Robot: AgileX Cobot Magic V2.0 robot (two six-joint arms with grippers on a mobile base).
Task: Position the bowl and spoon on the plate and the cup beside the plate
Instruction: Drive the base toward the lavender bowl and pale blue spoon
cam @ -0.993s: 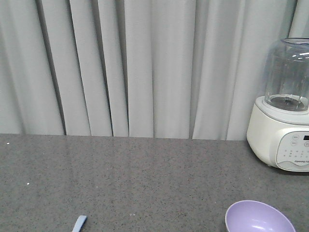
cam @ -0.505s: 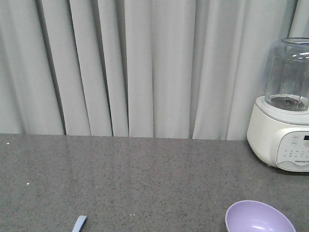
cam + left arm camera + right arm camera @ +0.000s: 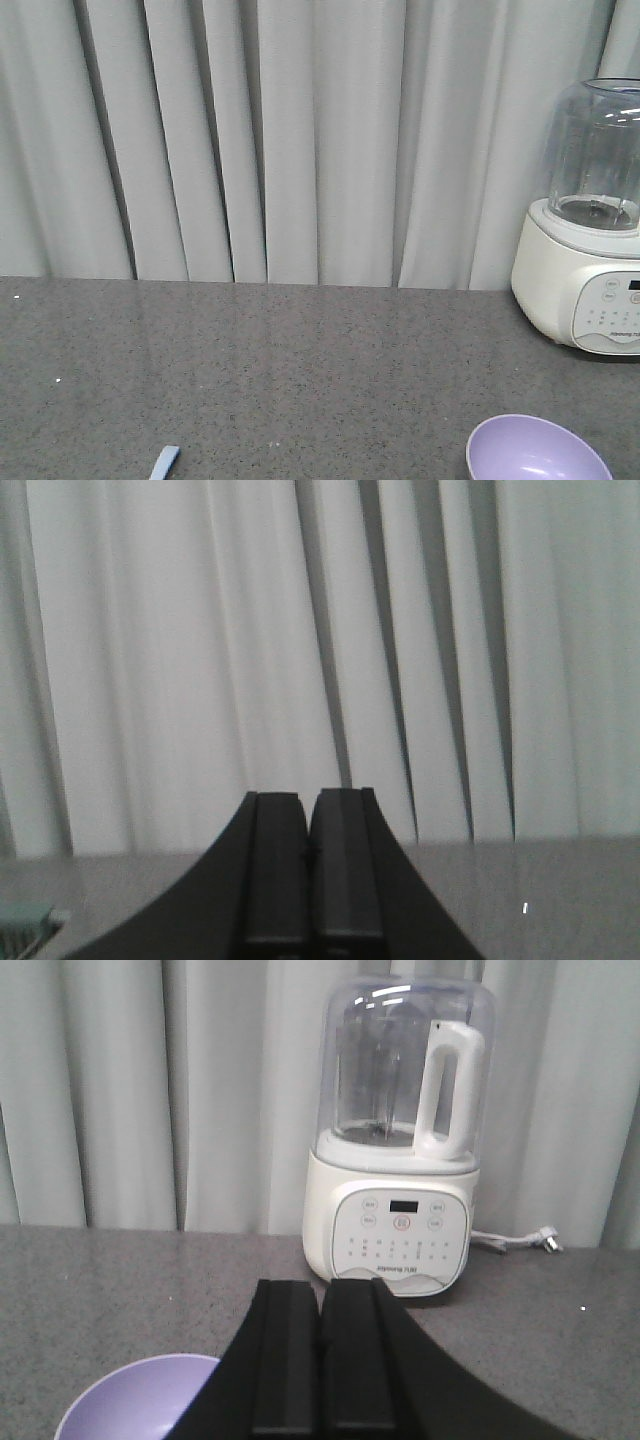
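2 claws are showing in the wrist views, both pressed together with nothing between them: the left claw (image 3: 308,815) is pointing at the curtain (image 3: 200,660) above the grey table (image 3: 560,890), and the right claw (image 3: 320,1300) is facing a white blender (image 3: 400,1160). Only the bowl (image 3: 538,452) and the tip of the spoon (image 3: 164,463) are peeking in at the front view's bottom edge, well apart, with the bowl toward the blender's side. In the right wrist view the bowl is lying low and just left of the claw. Plate and cup are not showing anywhere, so nothing is looking arranged yet. Judging from this, the step in hand is raising both empty claws away from the table. To take the bowl well later, the right claw is needing to spread first, tilt down over the near rim and pinch 1 wall rather than the smooth rounded outside, while keeping clear of the blender and its cord (image 3: 510,1242).
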